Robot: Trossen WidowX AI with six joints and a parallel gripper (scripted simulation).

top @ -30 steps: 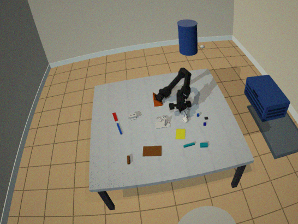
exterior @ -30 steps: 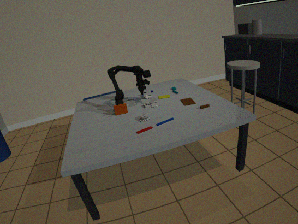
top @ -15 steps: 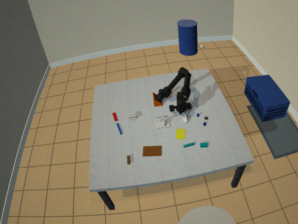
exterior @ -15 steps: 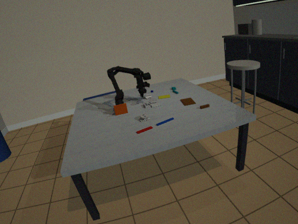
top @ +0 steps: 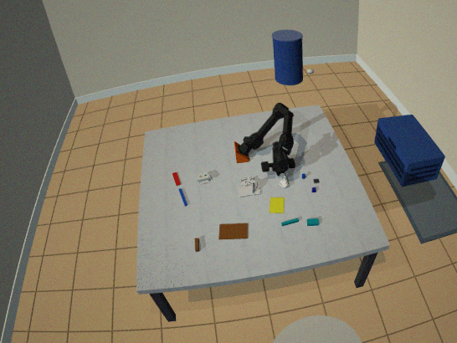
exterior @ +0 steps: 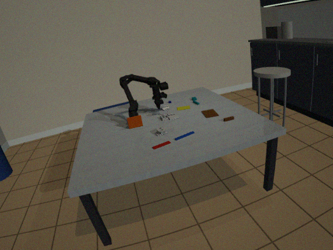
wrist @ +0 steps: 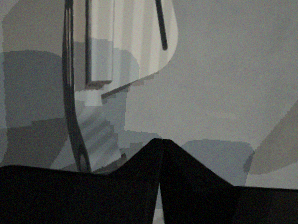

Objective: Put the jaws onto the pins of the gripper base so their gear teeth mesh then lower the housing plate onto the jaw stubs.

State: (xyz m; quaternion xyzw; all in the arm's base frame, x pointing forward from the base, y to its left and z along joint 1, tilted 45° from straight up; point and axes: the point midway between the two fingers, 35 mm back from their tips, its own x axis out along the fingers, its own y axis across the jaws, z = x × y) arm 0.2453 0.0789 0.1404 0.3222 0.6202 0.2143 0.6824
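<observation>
My gripper (top: 279, 172) (exterior: 158, 108) (wrist: 160, 147) is shut and empty, pointing down close above the table. A white jaw-like part (top: 284, 181) (exterior: 164, 108) (wrist: 150, 45) lies beside the fingertips; the wrist view shows its rounded ribbed plate, a long bar and a toothed end left of the fingertips. A larger white assembly (top: 247, 190) (exterior: 168, 117), seemingly the gripper base with a part on it, lies nearby; whether teeth mesh there cannot be told. Another white part (top: 204, 179) (exterior: 160, 132), perhaps the housing plate, lies apart with small raised features.
An orange panel (top: 241, 156) (exterior: 135, 122) stands by the arm's base. A yellow square (top: 276, 205) (exterior: 183, 108), teal blocks (top: 313, 222), a brown plate (top: 233, 231) (exterior: 210, 113), a brown block (top: 197, 244), and red (top: 177, 179) and blue (top: 183, 197) bars lie around.
</observation>
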